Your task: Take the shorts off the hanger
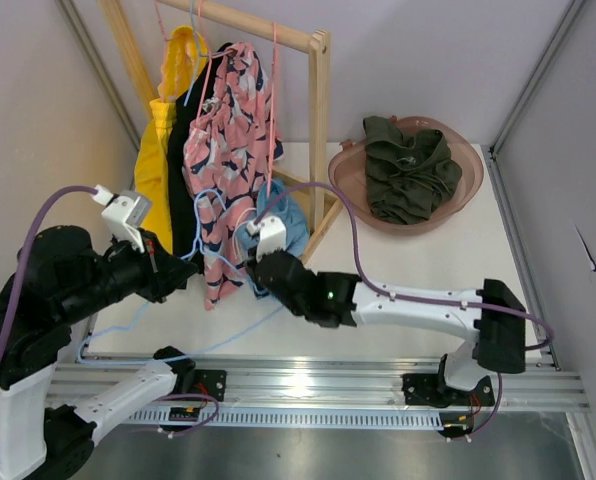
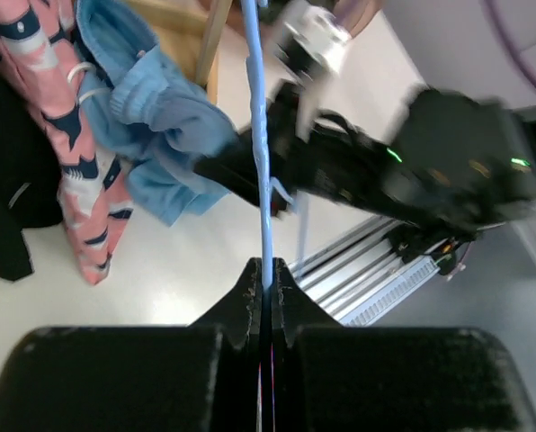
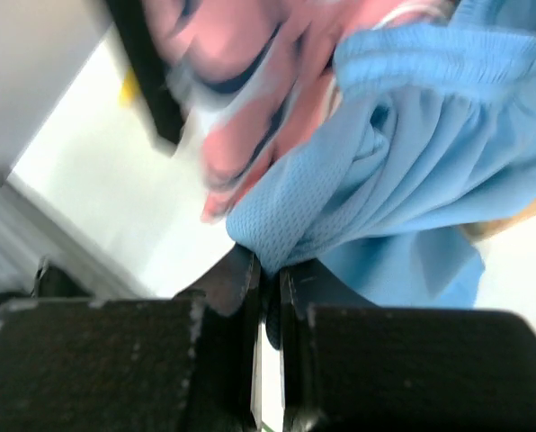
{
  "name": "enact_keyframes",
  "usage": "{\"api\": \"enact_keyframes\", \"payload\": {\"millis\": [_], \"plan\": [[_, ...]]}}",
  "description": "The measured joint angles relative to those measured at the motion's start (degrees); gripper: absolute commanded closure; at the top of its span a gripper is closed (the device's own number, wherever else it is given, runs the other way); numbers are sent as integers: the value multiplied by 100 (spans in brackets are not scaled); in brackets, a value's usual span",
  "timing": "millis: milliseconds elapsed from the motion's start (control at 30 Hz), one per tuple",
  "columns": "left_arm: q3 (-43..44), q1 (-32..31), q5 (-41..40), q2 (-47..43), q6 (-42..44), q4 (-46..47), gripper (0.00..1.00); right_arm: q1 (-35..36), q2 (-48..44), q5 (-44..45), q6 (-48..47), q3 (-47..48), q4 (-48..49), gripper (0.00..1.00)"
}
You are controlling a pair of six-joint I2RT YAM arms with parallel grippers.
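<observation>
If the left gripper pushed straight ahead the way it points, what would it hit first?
Most likely the right arm, which crosses ahead of the left gripper and the blue hanger it pinches; depth is unclear.

Black-and-white arms [image 1: 418, 310] — purple cables [image 1: 48, 203]

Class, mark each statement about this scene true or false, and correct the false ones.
1. The left gripper is shut on the light blue hanger. True.
2. The right gripper hangs open, clear of any cloth. False: it is shut on the light blue shorts.
3. The basin holds a dark green garment. True.
4. The basin stands to the left of the wooden rack. False: it stands to the rack's right.
5. The yellow garment lies flat on the table. False: it hangs from the rack.
</observation>
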Motion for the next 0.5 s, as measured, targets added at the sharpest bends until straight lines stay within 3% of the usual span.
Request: {"api": "enact_keyframes", "payload": {"millis": [133, 300, 400, 500], "plan": [[-37, -57, -61, 149, 306, -212, 100, 706, -553, 595, 44, -365, -498, 100], [-122, -90, -81, 315, 452, 151, 100, 577, -1423, 1467, -243, -232, -1134, 100], [-118, -114, -90, 472, 472, 704, 100, -87, -1829, 1558, -691, 367, -1209, 100], [31, -114, -402, 662, 494, 1340, 100, -1303, -1926, 1314, -1152, 1161, -1121, 100]]}}
